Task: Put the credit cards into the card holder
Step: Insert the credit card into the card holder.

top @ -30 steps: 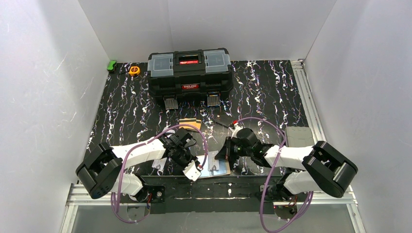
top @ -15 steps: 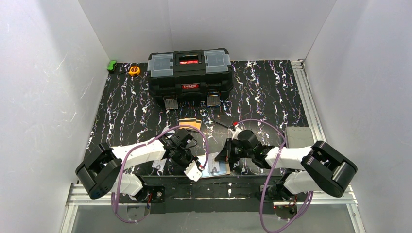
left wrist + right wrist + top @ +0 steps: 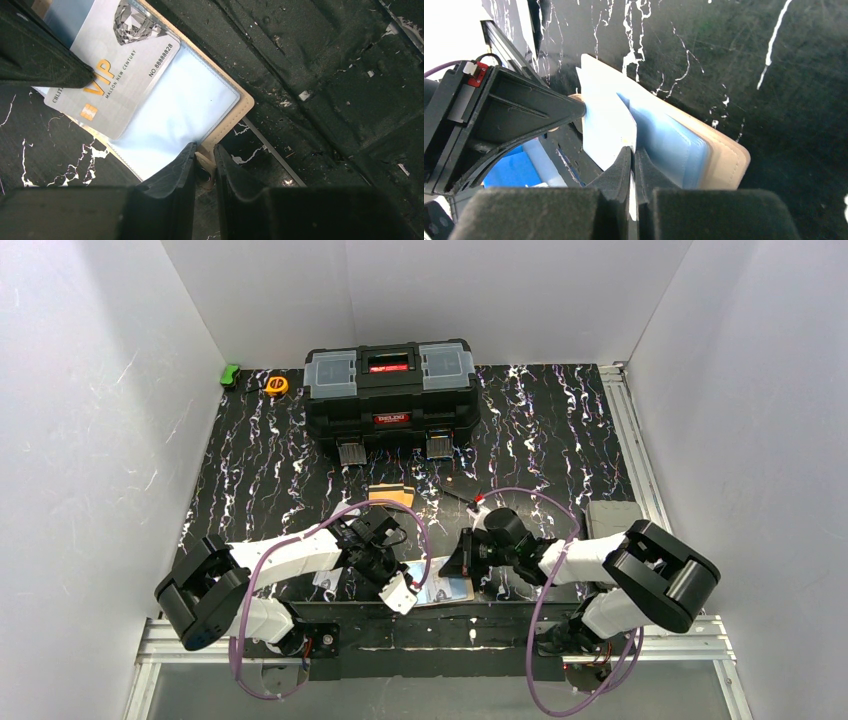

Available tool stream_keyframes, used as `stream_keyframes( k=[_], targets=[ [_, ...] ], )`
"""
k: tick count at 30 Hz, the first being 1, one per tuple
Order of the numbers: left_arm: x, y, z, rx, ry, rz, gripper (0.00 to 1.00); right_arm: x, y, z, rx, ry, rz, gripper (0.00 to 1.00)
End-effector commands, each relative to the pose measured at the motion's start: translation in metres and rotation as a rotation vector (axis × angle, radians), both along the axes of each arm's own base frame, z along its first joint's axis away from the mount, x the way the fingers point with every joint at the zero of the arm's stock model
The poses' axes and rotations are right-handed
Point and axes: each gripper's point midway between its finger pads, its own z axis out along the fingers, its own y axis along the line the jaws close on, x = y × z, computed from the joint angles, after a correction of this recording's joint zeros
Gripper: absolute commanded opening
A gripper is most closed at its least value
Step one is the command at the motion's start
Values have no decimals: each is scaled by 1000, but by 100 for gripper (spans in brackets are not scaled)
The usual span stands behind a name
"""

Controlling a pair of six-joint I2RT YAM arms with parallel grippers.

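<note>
Card (image 3: 606,125) pinched in R fingers (image 3: 618,175); L fingers (image 3: 170,186) clamp holder (image 3: 190,110) edge.

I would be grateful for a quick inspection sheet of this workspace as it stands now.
Surface: black marbled mat, scuffed with white flecks.
Job's things: card holder lies open at the near edge. A silver VIP card lies partly across its clear pockets; whether it is inside one cannot be told. Orange cards wait mid-table.
Clutter: black toolbox, green object, tape measure, grey pad.
Grippers: left gripper pinches the holder's tan edge; right gripper pinches the VIP card.
Cables: purple cables loop over both arms, above the table.
Surroundings: white walls, metal rail at right.
</note>
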Motion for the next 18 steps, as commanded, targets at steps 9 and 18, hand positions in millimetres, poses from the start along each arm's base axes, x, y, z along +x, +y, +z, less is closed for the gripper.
stream_keyframes(
  k=[9, 18],
  targets=[
    [-3, 25, -22, 115, -21, 6, 16, 2, -4, -15, -102, 9, -2, 1],
    [-1, 21, -19, 108, -20, 17, 16, 16, -2, -17, -152, -11, -49, 1]
  ],
)
